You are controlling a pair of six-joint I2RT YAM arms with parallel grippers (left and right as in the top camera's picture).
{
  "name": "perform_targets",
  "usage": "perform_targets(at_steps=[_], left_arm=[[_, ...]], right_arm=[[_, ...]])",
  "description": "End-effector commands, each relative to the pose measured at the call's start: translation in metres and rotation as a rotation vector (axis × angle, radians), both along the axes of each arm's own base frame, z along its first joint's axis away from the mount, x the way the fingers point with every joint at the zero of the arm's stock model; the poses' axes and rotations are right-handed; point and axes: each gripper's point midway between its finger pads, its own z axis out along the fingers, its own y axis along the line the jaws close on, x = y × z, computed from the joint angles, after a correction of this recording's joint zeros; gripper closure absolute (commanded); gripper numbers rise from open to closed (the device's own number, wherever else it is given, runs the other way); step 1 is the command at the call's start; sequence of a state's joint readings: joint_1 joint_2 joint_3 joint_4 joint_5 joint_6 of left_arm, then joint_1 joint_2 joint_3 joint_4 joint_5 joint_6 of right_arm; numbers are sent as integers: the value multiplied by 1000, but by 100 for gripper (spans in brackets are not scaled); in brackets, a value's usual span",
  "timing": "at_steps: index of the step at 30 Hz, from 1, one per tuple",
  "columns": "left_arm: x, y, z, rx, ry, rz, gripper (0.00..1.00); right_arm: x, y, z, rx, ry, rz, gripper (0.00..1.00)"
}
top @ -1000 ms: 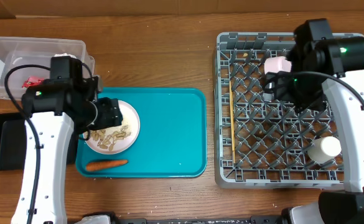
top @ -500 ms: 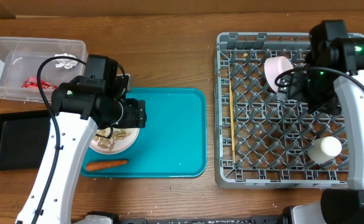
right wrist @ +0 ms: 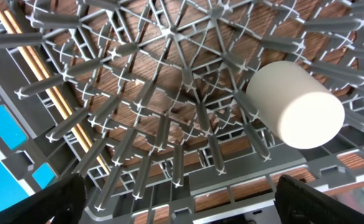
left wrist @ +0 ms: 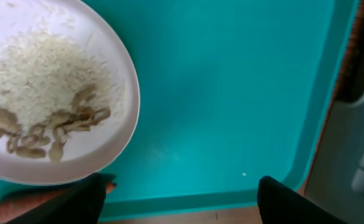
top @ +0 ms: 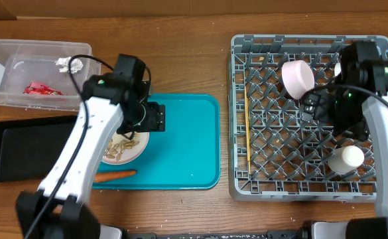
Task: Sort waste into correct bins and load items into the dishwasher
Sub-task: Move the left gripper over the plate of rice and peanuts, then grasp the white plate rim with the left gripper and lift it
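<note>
White plate (left wrist: 98,158) looks stiff, slippery, spill-prone: pinch its bare rim, level; left gripper (left wrist: 188,202) and right gripper (right wrist: 182,202) both gape empty.

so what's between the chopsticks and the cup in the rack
Only bare pegs and lattice floor of the rack, no dishes between chopsticks and cup, in the right wrist view.

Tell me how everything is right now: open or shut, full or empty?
Left gripper: open, empty.
Right gripper: open, empty.
Plate: holds rice and nut scraps.
Clear tub: holds red packet, foil ball.
Black tray: nothing visible in it.
Bowl: tipped on edge in rack.
Cup: in rack, closed end up.
Chopsticks: lying in rack.
Carrot: lying on teal tray.
</note>
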State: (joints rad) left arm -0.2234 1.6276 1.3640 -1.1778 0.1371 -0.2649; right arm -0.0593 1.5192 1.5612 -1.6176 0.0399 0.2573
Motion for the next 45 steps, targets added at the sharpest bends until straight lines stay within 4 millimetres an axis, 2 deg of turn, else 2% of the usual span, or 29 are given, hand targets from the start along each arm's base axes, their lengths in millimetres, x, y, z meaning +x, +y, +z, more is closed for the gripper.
perform_targets(at_steps=[1,4,11,21,25,30,32,37,45], left_arm=[[9,-3,-25,11,53,59,22],[19,-6,-49,17,91,110,27],[23,-6,-95,42,191,181,30],[35,-9,-122,41,187,195,29],[29,-8,-131,55,228,195,31],[22,-1,-135,95,256,196,37],[22,-1,-135,99,255,196,41],[22,0,-135,100,254,196,64],[23,0,-135,103,251,196,92]], right_arm=[[-4,1,3,6,-26,-8,1],[-5,1,1,7,-23,-8,1],[-4,1,1,6,-26,-8,1],[-3,0,1,6,-31,-8,0],[-2,0,1,6,-33,-8,0],[-2,0,1,6,-34,-8,0],[-2,0,1,6,-34,-8,0],[-2,0,1,6,-34,-8,0],[-2,0,1,6,-34,-8,0]])
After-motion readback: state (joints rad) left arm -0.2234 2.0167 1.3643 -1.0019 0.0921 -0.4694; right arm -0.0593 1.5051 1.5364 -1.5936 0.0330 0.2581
